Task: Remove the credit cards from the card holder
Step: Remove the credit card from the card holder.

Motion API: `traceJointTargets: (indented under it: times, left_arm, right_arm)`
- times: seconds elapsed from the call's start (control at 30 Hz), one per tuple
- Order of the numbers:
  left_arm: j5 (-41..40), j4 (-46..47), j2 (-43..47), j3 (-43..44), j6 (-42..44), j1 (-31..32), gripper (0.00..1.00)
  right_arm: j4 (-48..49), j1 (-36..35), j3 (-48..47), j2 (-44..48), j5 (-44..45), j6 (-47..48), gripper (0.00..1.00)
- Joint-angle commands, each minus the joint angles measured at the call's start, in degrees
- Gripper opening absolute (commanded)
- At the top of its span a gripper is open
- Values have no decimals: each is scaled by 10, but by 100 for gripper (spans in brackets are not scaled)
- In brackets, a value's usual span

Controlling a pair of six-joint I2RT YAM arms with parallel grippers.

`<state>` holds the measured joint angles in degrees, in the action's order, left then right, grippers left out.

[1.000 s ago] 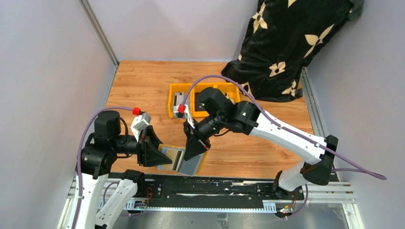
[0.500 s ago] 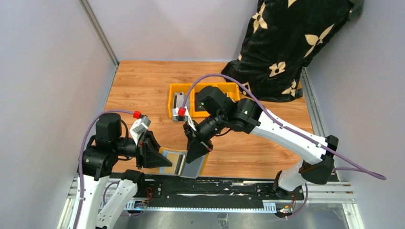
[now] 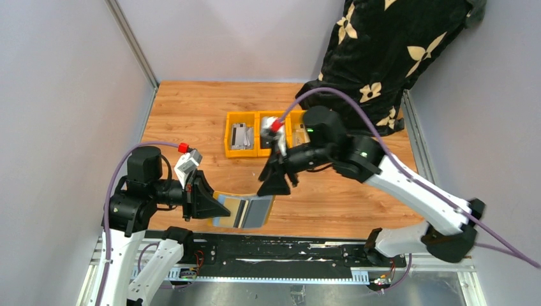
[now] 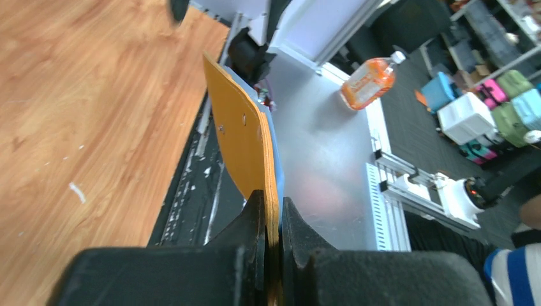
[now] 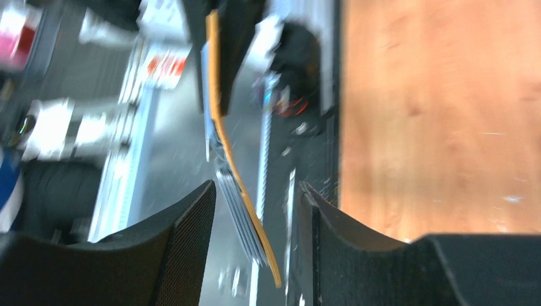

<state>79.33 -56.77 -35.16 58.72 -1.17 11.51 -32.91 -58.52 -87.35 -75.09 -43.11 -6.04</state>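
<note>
The mustard-tan card holder [image 3: 231, 205] hangs open above the table's near edge, its grey inner side up. Pale blue-grey credit cards [image 3: 256, 213] sit in its right half. My left gripper [image 3: 214, 205] is shut on the holder's left edge. In the left wrist view the left gripper [image 4: 273, 213] pinches the card holder [image 4: 239, 140] edge-on, with a blue card edge [image 4: 276, 159] beside it. My right gripper [image 3: 275, 185] hovers open just up and right of the holder, holding nothing. The blurred right wrist view shows the right gripper [image 5: 255, 204], the holder [image 5: 220, 121] and the stacked card edges [image 5: 241, 220].
Orange-yellow bins [image 3: 242, 152] with small items stand in a row at mid table behind the right gripper. A black flowered cloth [image 3: 383, 57] fills the back right corner. The black base rail [image 3: 287, 245] runs along the near edge below the holder. Grey walls close both sides.
My right gripper has opened, let go of the holder's right half and pulled away up and to the right. My left gripper has closed on the holder's left edge.
</note>
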Motion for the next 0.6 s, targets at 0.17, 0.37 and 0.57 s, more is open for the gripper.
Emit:
traceJointTargets:
  times: [0.17,0.37,0.57]
  left_arm:
    - [-91,-26,-14,50,-1,3,0]
    - [-87,-26,-18,66,-1,3,0]
    - [-77,-27,-17,77,-1,3,0]
  right_arm:
    - [439,4,254,191,72,-281,56]
    - [498,-57,298,161,72,-292,56]
    - [516,-62,308,128,81,-308,56]
